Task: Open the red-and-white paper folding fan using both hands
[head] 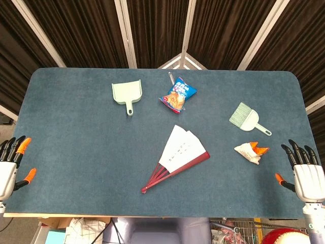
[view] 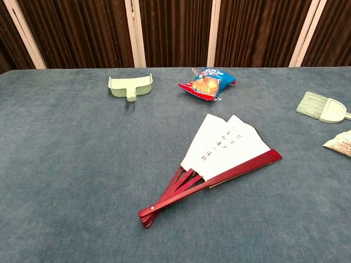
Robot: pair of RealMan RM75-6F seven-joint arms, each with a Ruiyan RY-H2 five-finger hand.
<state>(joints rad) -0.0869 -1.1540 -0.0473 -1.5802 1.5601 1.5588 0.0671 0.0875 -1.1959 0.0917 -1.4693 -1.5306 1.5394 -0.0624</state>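
The red-and-white paper folding fan (head: 179, 154) lies flat near the middle of the blue table, partly spread, its red ribs meeting at a pivot toward the front edge. In the chest view the fan (view: 219, 155) shows white paper with small writing and a red outer guard. My left hand (head: 11, 162) hovers above the table's left front edge, fingers apart and holding nothing. At the right front edge my right hand (head: 304, 173) is likewise spread and holds nothing. Both hands are far from the fan and absent from the chest view.
A pale green dustpan (head: 127, 94) and a blue snack bag (head: 178, 95) lie at the back. A green hand brush (head: 247, 118) and a crumpled white-and-orange wrapper (head: 251, 151) lie to the right. The table (head: 76, 152) is covered in blue felt.
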